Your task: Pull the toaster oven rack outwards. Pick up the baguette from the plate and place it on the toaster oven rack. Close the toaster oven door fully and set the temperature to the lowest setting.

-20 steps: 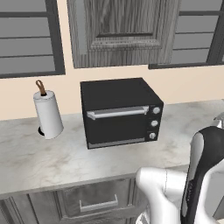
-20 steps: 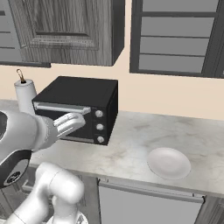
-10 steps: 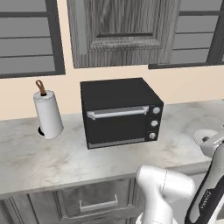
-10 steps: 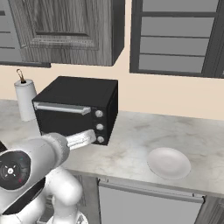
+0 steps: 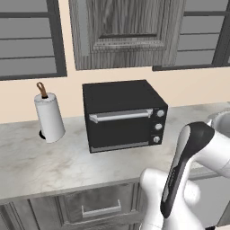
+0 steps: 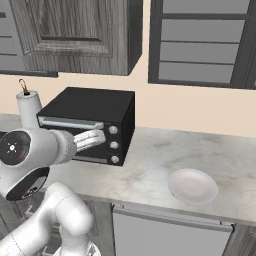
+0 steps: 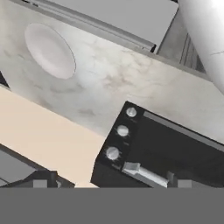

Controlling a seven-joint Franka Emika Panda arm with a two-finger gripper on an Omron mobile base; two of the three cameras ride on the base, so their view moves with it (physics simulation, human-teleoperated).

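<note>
Judging by the shut door [image 5: 121, 126] and bare plate [image 6: 193, 185], we near the temperature step; gripper state we cannot tell.

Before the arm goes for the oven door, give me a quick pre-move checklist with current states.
1. Toaster oven door state known: ok, it is shut, handle flush across the top.
2. Rack reachable: not ok, it sits behind the shut door.
3. Baguette on the plate: not ok, the plate looks bare in the right base and hand views.
4. Path to the handle free: ok, the counter in front of the oven is bare.
5. Gripper state: cannot tell, the fingertips are barely visible in the hand view.
6. Temperature knobs visible: ok, three in a column; their settings cannot be read.
</note>
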